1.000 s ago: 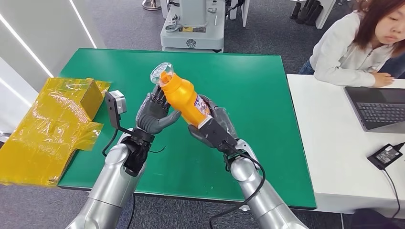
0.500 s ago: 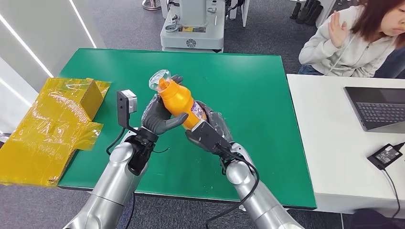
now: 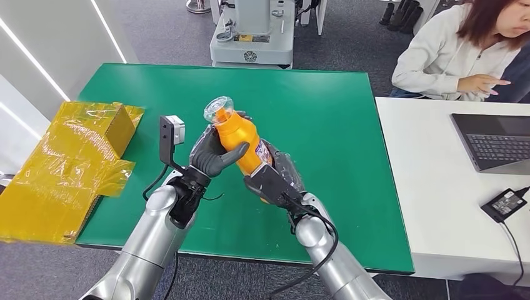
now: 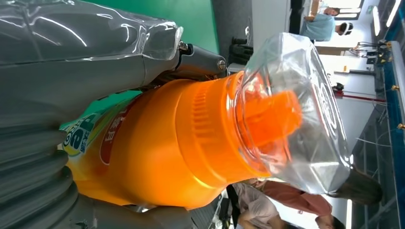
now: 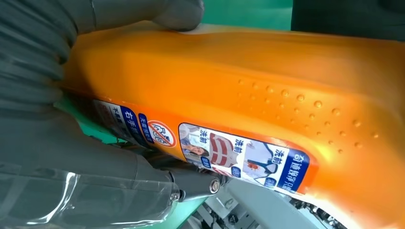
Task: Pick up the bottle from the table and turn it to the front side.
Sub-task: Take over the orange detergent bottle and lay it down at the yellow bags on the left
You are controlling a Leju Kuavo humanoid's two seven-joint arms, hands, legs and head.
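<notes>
Left robot hand (image 3: 213, 154) wraps the upper body of the orange bottle (image 3: 242, 145), thumb across its near side, fingers closed round the far side. In the left wrist view the grey thumb and ribbed cover press against the bottle (image 4: 157, 143) just below its orange collar. Right robot hand (image 3: 275, 177) grips the bottle's lower part from the side, fingers curled round the body above the base; the right wrist view shows its thumb lying over the bottle's side (image 5: 229, 86) beside a blue-edged label strip (image 5: 239, 157) with small pictures and printed characters.

Bottle is held in the air above the green desk (image 3: 325, 112), between the two robot hands, tilted with its top pointing up and away from the robot. Clear plastic cap (image 3: 218, 109) covers an orange spout; in the left wrist view the spout shows through the cap (image 4: 296, 109). Part of a label with a red oval and green patch shows near the left thumb.

A small grey camera block (image 3: 170, 130) stands off the left wrist on a black bracket.

Crumpled yellow packaging (image 3: 69, 162) lies at the desk's left edge, partly hanging over it. To the right stands a white desk (image 3: 425, 187) carrying a laptop (image 3: 497, 142) and a black power adapter (image 3: 505, 204) with its cord. A person (image 3: 465, 50) in a pale top sits behind that desk. A grey machine base (image 3: 253, 34) stands on the floor beyond the green desk.
</notes>
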